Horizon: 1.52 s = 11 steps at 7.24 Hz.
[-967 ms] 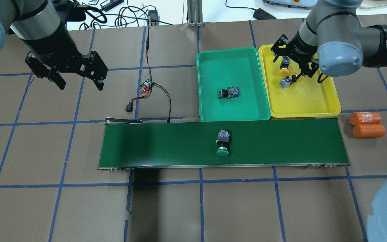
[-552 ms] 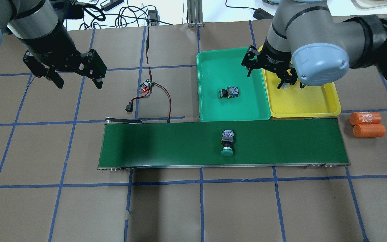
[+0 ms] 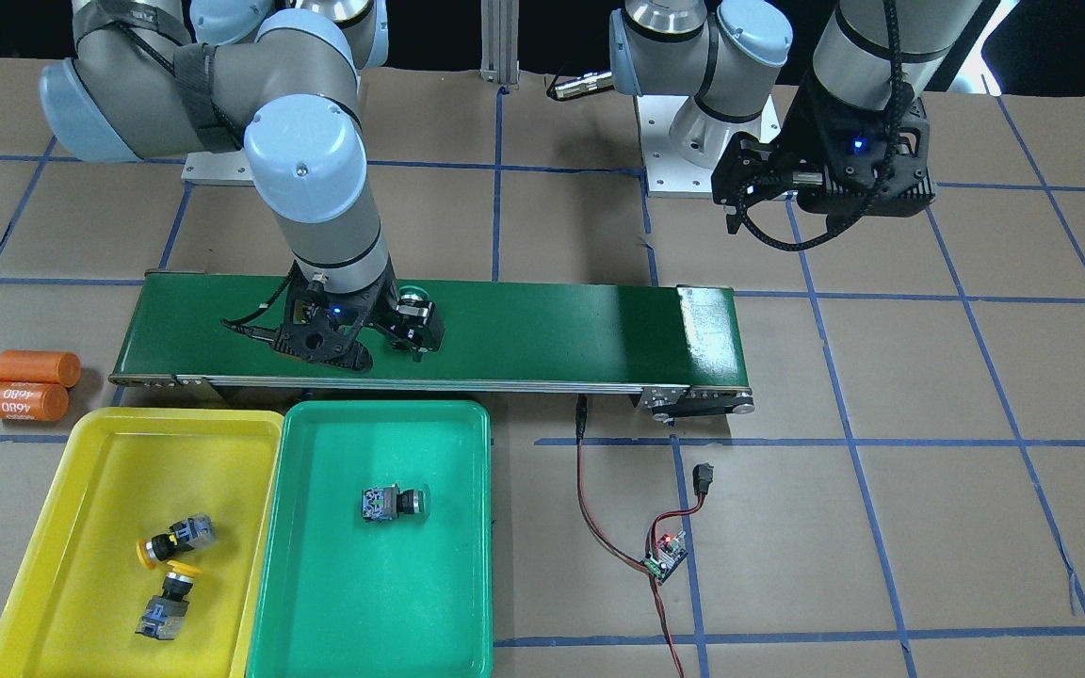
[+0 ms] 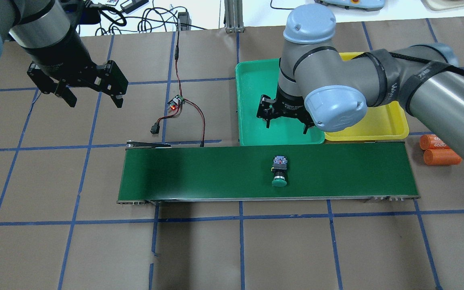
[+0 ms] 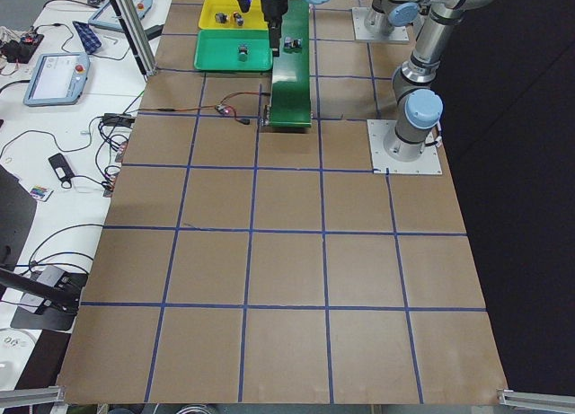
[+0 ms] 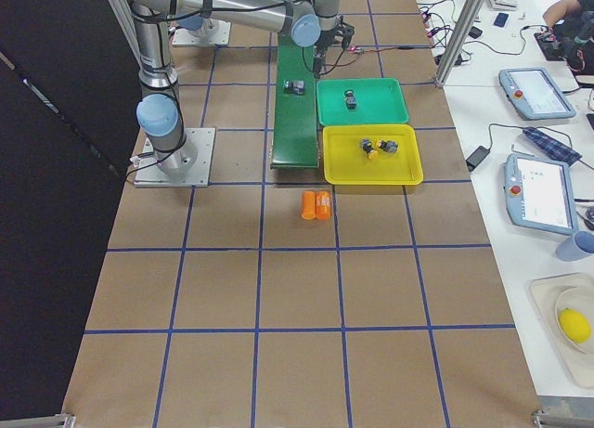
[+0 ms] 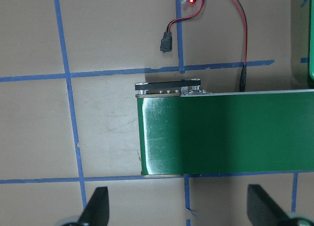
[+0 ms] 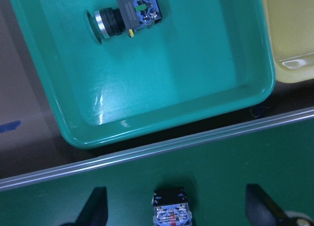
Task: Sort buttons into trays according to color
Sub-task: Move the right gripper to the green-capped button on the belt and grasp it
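Three are sorted: two yellow buttons [image 3: 175, 539] lie in the yellow tray [image 3: 175, 416], and one green button [image 3: 390, 503] lies in the green tray [image 3: 382, 407]. The last green button [image 4: 280, 172] lies on the belt [image 4: 195, 173], centre of the overhead view. The right gripper [image 4: 286, 123] hangs wide open and empty over the tray edge just above it. The left gripper [image 4: 95, 100], upper left, gapes empty too.

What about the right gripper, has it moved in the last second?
Yes. The right gripper left the yellow tray and swung left, now over the green tray's edge nearest the belt.
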Each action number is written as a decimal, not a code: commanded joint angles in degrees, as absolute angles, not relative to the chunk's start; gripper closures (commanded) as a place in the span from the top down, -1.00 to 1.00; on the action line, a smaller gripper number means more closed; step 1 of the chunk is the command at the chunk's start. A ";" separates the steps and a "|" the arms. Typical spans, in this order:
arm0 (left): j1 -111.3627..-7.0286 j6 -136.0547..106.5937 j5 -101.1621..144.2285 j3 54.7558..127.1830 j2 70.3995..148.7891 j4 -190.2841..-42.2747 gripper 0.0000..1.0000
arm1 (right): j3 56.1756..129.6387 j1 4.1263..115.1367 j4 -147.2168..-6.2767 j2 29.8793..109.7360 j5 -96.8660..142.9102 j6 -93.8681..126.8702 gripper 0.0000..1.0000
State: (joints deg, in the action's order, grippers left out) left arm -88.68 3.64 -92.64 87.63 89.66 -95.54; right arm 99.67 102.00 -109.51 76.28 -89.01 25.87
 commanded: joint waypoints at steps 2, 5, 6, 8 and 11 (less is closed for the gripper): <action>-88.68 3.60 -92.64 87.89 89.82 -92.84 1.00 | 102.82 101.43 -109.07 74.62 -89.12 27.51 1.00; -88.59 3.60 -92.55 88.15 89.82 -92.72 1.00 | 105.38 100.90 -106.28 74.53 -89.21 27.42 1.00; -88.59 3.60 -92.55 87.98 89.91 -92.72 1.00 | 105.38 100.90 -104.78 73.75 -89.38 27.51 1.00; -88.59 3.60 -92.55 87.54 90.26 -92.72 1.00 | 105.29 100.81 -104.85 72.69 -89.21 29.69 -0.29; -88.51 3.69 -92.55 87.45 90.09 -92.72 1.00 | 104.07 100.63 -105.29 73.12 -89.03 30.76 -1.00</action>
State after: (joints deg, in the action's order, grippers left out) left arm -88.52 3.68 -92.61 87.55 90.01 -92.73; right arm 104.70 100.68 -105.07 72.74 -89.08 30.55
